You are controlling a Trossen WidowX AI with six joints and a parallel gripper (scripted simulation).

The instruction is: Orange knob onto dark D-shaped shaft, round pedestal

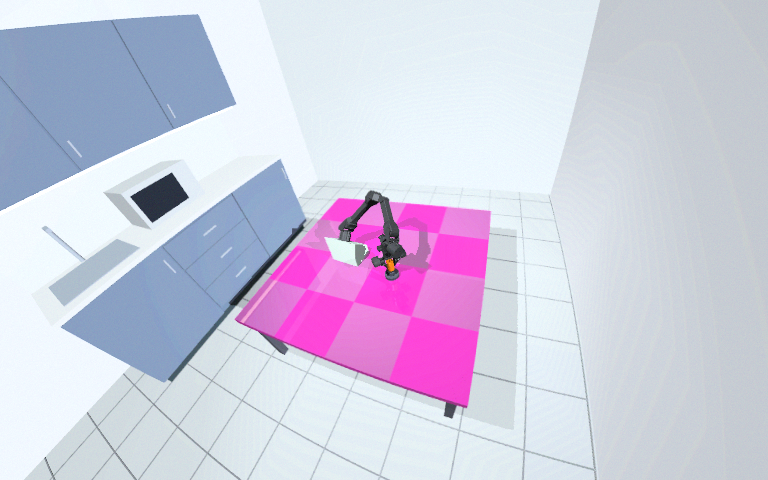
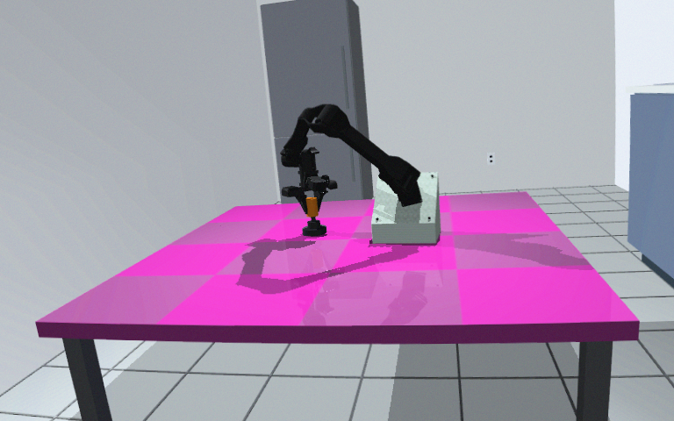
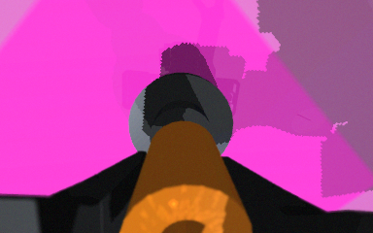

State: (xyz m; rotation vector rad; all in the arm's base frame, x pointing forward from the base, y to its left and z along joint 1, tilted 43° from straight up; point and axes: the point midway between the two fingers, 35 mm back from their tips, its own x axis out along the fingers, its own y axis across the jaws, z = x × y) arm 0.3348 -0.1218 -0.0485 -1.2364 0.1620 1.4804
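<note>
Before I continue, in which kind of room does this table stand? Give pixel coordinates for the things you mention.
Probably a kitchen: blue wall cabinets (image 1: 99, 89), a counter with drawers (image 1: 212, 228), and a tall grey fridge-like cabinet (image 2: 306, 67).

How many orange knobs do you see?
1. The orange knob is between the end effector's fingers, above the round pedestal. Others could be hidden behind the arm or its mount.
</note>
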